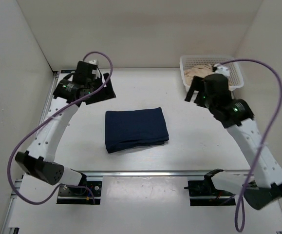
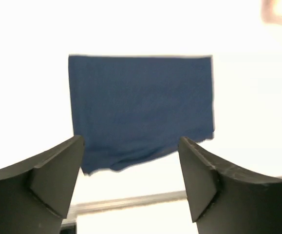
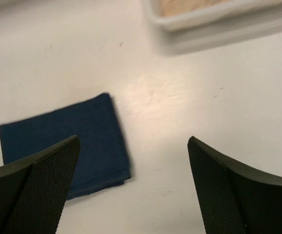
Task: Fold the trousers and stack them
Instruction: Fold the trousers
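white table (image 1: 199, 151), folded trousers (image 1: 136, 128), far-right basket (image 1: 204, 57)

From above, the white counter (image 1: 199, 141) is lit brightly and evenly from overhead; the folded dark navy denim trousers (image 1: 137, 129) cast only a thin soft shadow at their near edge; detail is fairly crisp. The left wrist view is badly overexposed; the counter burns out to blank white, the cloth's edges are soft, and a pinkish smear (image 2: 279, 12) in the top right corner is out of focus. The right wrist view is dimmer and greyer; a pale glare patch lies on the counter beside the trousers; the white plastic mesh basket (image 3: 204, 19) at the top is blurred, with a soft shadow beneath it.
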`<move>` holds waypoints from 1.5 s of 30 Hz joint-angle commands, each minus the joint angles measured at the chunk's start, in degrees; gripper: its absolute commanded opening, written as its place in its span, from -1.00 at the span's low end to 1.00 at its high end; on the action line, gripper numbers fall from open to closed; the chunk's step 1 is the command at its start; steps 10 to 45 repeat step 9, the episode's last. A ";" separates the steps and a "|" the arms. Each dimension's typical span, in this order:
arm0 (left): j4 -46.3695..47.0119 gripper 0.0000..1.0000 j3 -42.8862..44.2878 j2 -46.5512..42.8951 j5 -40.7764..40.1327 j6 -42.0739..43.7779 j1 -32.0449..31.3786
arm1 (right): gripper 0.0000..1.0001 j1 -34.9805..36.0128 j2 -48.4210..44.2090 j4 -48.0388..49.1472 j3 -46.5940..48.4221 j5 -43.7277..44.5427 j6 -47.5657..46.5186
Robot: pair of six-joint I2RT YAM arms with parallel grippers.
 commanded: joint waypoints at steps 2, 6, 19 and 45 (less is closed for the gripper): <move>-4.08 0.81 7.68 -5.81 -6.36 4.09 -0.04 | 0.94 -0.79 -6.99 -4.97 0.95 15.14 -4.32; -2.06 0.83 10.15 -9.59 -7.60 4.61 1.98 | 0.94 -1.32 -13.15 -10.14 1.48 23.32 -2.05; -1.36 0.85 10.77 -12.57 -7.60 4.62 3.91 | 0.92 -1.32 -14.82 -14.45 2.79 24.91 -1.51; -1.36 0.85 10.77 -12.57 -7.60 4.62 3.91 | 0.92 -1.32 -14.82 -14.45 2.79 24.91 -1.51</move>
